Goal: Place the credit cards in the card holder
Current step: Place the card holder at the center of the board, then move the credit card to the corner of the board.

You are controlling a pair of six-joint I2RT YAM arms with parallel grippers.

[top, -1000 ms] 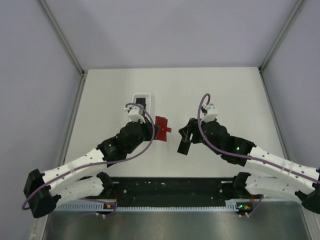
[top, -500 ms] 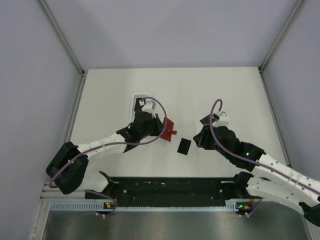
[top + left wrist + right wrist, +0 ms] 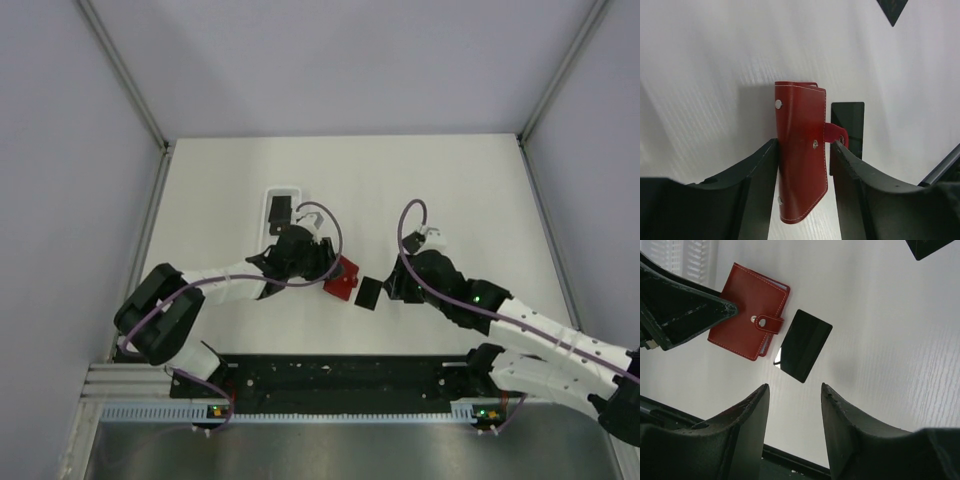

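The red card holder (image 3: 801, 155) lies shut on the table with its tab unsnapped. My left gripper (image 3: 805, 144) is open and straddles it, with a gap on the tab side. In the top view the card holder (image 3: 343, 279) lies just past the left gripper (image 3: 330, 268). One black credit card (image 3: 368, 292) lies flat beside the tab. In the right wrist view this credit card (image 3: 804, 345) is just ahead of my open, empty right gripper (image 3: 795, 387), with the card holder (image 3: 747, 310) to its left. Another black card (image 3: 281, 211) rests in the white tray.
The white oblong tray (image 3: 270, 197) stands behind the left arm, left of centre. A black strip (image 3: 340, 380) runs along the table's near edge between the arm bases. Metal frame posts (image 3: 150, 130) rise at the back corners.
The left arm swung nearer and right, brought the card holder down flat on the table and opened its fingers. The right gripper released the card earlier and now points at it.
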